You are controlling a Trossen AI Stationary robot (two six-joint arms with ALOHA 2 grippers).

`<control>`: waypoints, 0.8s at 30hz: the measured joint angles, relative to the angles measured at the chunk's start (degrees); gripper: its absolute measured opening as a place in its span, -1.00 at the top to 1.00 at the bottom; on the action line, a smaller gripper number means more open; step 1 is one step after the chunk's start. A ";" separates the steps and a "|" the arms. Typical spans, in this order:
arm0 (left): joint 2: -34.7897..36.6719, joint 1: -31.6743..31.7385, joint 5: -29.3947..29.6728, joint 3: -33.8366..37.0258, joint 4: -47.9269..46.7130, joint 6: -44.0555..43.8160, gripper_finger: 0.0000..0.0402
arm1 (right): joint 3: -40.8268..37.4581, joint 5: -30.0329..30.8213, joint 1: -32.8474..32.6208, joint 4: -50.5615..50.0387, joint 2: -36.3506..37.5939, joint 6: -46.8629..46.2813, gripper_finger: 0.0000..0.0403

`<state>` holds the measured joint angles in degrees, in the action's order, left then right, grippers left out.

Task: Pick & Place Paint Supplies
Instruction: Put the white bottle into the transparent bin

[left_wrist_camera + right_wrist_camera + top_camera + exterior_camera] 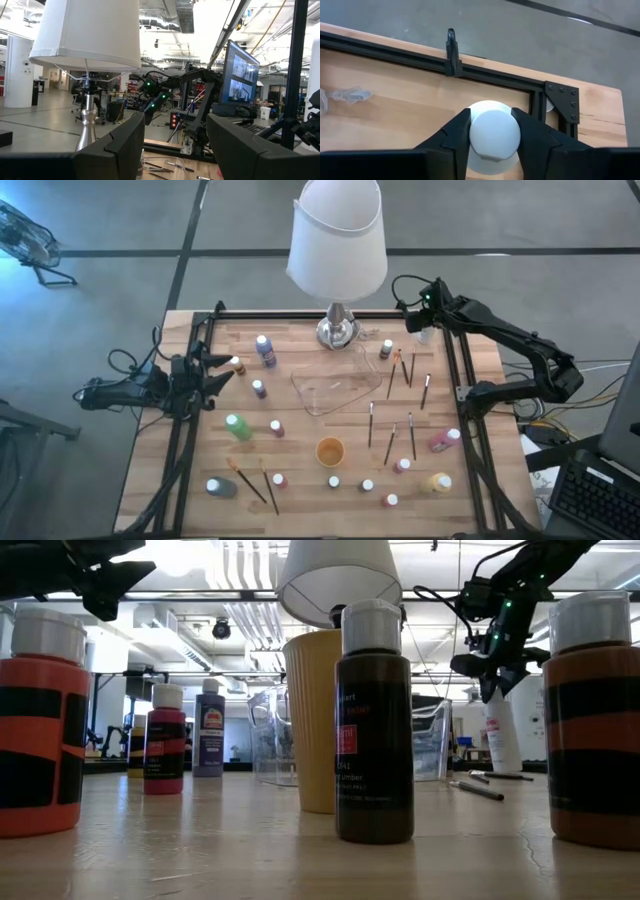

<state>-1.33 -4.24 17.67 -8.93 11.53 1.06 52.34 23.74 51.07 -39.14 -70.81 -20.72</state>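
Paint bottle [494,132] at the table's [300,500] far right corner sits between my right gripper's [494,137] fingers, clenched on its white cap; left gripper [222,370] idles spread; next, I judge, a lift toward the tray [338,385].

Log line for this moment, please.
right gripper: shut on white bottle cap, far right corner | left gripper: open, waiting, left edge | tray: unfilled

Overhead camera looks straight down on the whole table [300,470], lamp [337,240] at the far edge. Low camera sits at tabletop level, bottles looming close, facing that same lamp [338,575] and the room. Left wrist camera looks level across to the lamp [87,35]. Right wrist camera points down at a slant, tight on a white cap [494,134].
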 joint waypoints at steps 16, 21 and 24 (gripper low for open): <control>-0.01 0.01 0.00 0.00 0.00 -0.01 -0.09 | 0.02 0.21 -0.02 0.35 0.22 1.47 0.41; 0.01 0.01 0.00 0.00 -0.02 0.00 -0.09 | 0.04 0.17 -0.09 0.29 1.20 1.89 0.43; -0.01 -0.01 0.00 0.00 -0.01 0.00 -0.09 | 0.07 -0.52 -0.17 -0.11 2.77 1.88 0.42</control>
<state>-1.34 -4.25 17.67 -8.93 11.52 1.06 52.40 23.22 50.89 -39.24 -68.04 -18.84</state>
